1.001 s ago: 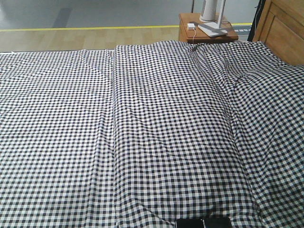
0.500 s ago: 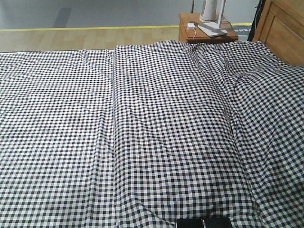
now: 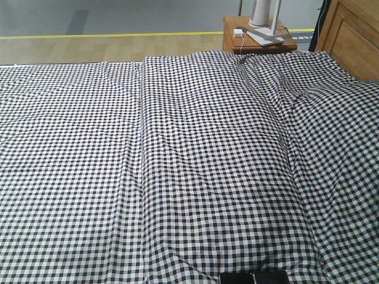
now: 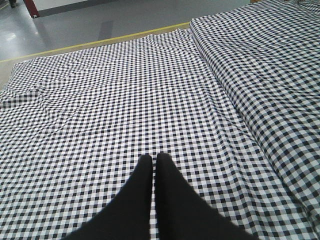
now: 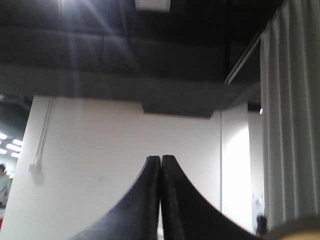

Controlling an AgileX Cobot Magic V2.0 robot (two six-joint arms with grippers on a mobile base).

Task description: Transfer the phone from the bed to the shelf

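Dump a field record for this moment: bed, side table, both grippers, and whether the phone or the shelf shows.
bed: large bed, wrinkled black-and-white gingham sheet, light wooden headboard at the right
side table: small wooden side table beyond the bed, white items on top
phone: not identifiable; dark flat object cut off at the front view's bottom edge
shelf: not in view
left gripper: shut, empty, over the bed
right gripper: shut, empty, pointing up at a white wall

Front view looks evenly lit and sharp to me, soft shadows in the bed folds. Left wrist clear, left claw slightly soft. Right wrist dim: ceiling light flares in streaks, right claw a blurred silhouette.
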